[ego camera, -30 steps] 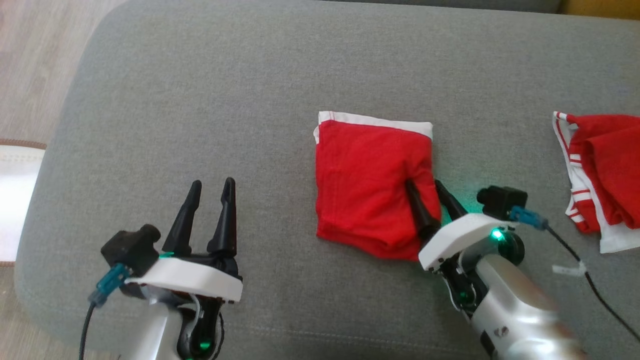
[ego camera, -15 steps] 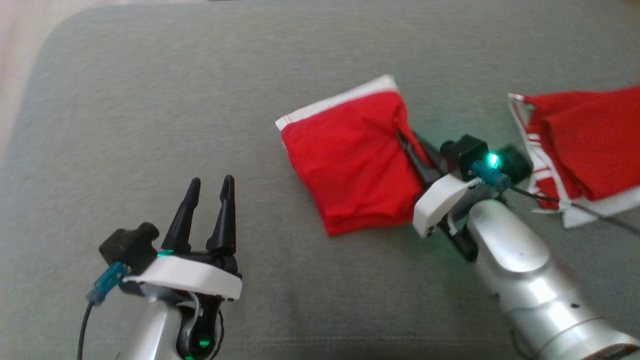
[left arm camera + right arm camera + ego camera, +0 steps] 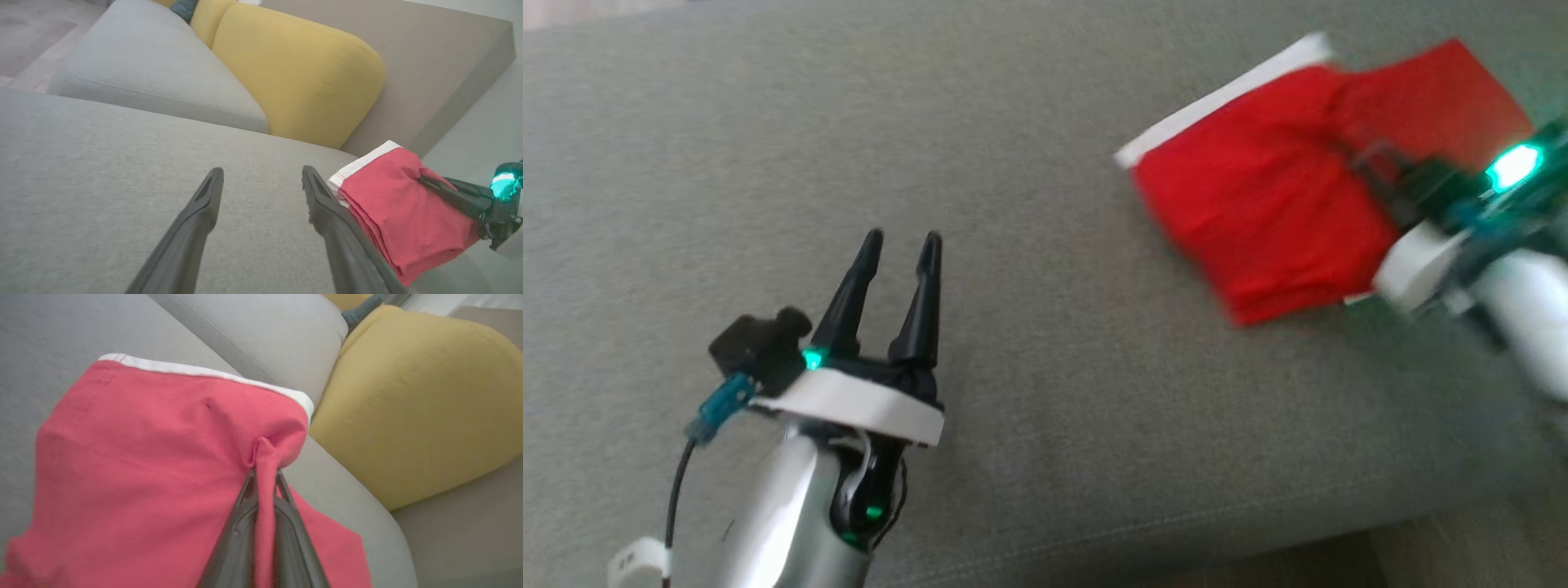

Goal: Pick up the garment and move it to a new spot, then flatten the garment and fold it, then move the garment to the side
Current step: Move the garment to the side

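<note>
The garment [image 3: 1258,220] is a folded red cloth with a white waistband, held in the air over the right of the grey sofa seat [image 3: 1029,147]. My right gripper [image 3: 1376,159], blurred in the head view, is shut on a pinch of the garment's right edge. The right wrist view shows that pinch of the garment [image 3: 163,457] bunched between the closed right gripper [image 3: 265,475]. My left gripper [image 3: 900,238] stands open and empty over the seat at the lower left, well apart from the cloth. In the left wrist view the left gripper [image 3: 261,171] is open, with the garment [image 3: 400,220] to its right, held by the right gripper [image 3: 423,179].
More red cloth [image 3: 1445,90] lies just behind the held garment. A yellow cushion [image 3: 302,73] and a second grey seat cushion [image 3: 155,69] stand beyond the seat. The seat's front edge [image 3: 1258,531] runs along the lower right, with floor below it.
My right gripper has shut on the garment's right edge and carried it up and to the right, turning it. The head camera has shifted too. My left gripper stays open.
</note>
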Controlling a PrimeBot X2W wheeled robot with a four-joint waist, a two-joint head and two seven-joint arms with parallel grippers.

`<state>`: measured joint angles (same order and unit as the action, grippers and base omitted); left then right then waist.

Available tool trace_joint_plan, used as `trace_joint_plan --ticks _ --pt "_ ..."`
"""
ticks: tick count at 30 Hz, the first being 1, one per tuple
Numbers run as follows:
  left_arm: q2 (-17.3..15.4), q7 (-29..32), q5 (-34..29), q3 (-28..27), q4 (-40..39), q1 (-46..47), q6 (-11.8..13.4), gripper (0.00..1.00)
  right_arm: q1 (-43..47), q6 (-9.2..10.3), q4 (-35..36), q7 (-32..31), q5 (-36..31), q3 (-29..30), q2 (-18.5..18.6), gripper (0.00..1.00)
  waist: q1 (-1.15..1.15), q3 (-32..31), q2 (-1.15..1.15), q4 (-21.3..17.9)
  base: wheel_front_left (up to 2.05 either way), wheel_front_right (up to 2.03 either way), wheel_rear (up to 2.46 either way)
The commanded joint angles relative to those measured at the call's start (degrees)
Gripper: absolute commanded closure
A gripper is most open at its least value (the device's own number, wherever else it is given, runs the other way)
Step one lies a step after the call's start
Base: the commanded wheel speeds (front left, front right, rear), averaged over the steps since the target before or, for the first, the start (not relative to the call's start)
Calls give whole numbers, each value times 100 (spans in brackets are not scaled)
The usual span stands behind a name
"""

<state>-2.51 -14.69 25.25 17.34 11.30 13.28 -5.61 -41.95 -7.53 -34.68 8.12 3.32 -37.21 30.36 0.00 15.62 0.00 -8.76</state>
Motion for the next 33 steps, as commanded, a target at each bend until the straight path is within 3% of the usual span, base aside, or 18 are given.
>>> trace_joint_plan --ticks 1,5,9,24,25,26,27,33 --pt "-37 -30 -64 -139 -166 219 -21 0 -194 4 189 -44 64 -21 237 100 0 172 0 -147 0 0 0" --pt "-37 -30 -67 -96 -141 379 -52 0 -458 4 231 -327 235 72 860 100 0 340 0 -179 0 0 0" --pt "-37 -30 -38 -80 -118 448 -76 0 -502 4 151 -582 221 254 1152 100 0 458 0 -135 0 0 0" --pt "-37 -31 -58 -226 -57 450 -130 0 16 4 484 -1182 -392 1356 1033 100 0 596 0 -36 0 0 0" --pt "-37 -31 -60 -232 -56 443 -133 0 61 4 534 -1191 -390 1407 1008 69 0 593 0 -41 0 0 0" --pt "-37 -31 -62 -236 -52 439 -135 0 105 4 581 -1202 -385 1455 983 56 0 591 0 -47 0 0 0" --pt "-37 -31 -62 -237 -46 436 -137 0 148 4 630 -1218 -383 1492 958 1 0 587 0 -50 0 0 0" --pt "-37 -31 -36 -246 -20 403 -146 0 311 4 922 -1401 -361 1780 863 0 0 513 0 -52 0 0 0"
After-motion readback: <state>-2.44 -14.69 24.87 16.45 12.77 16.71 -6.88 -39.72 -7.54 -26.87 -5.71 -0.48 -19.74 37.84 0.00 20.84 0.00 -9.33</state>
